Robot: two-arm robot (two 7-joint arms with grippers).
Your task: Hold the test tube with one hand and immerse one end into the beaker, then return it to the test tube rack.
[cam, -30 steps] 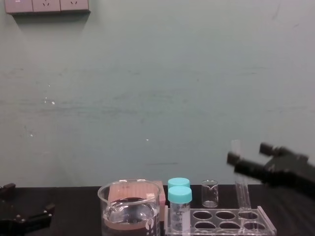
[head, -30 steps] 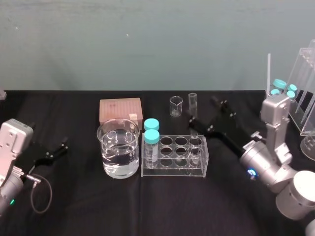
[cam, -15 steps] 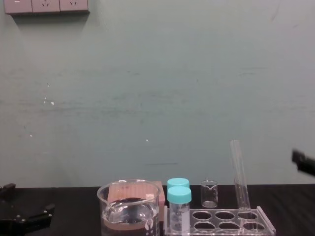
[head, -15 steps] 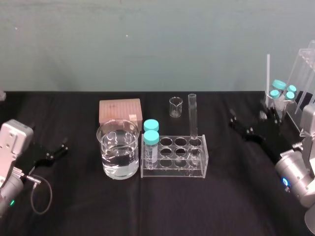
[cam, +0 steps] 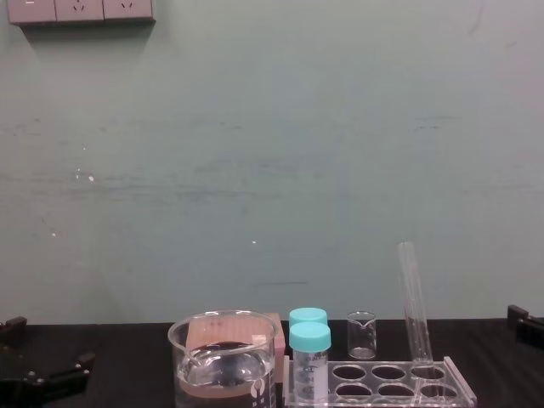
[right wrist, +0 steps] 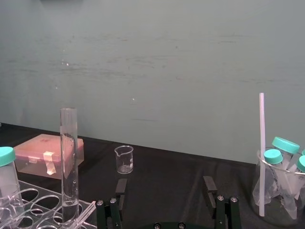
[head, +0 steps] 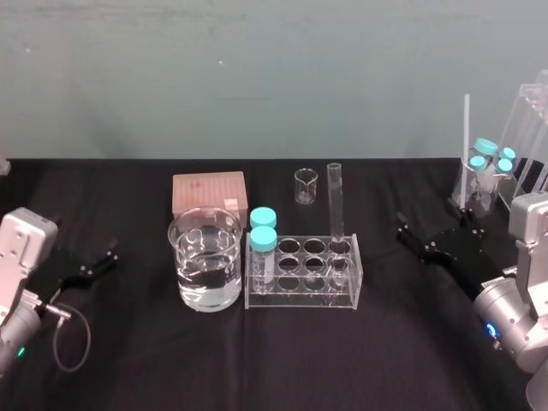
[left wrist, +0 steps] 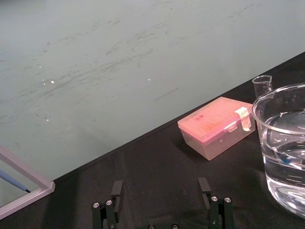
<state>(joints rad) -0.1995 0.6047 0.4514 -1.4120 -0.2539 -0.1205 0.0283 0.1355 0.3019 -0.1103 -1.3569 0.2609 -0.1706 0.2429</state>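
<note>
Backed off from the rack over the last second, my right gripper (head: 434, 224) now sits low over the black table (head: 282, 360), to the right of the test tube rack (head: 304, 297) and well apart from it; a second ago its fingers were at the test tube (head: 335, 201). Its fingers are spread wide and hold nothing. That tube has stayed put, free of my grip, in the far-row hole at the rack's right end. It is clear, open-topped, taller than everything beside it, and leans slightly left in the chest view. Two teal-capped vials (head: 264, 244) fill the rack's left end. Just left of them stands the beaker (head: 181, 248), partly full of clear liquid. My left gripper (head: 110, 256) rests at the table's left edge as before, fingers apart and empty.
</note>
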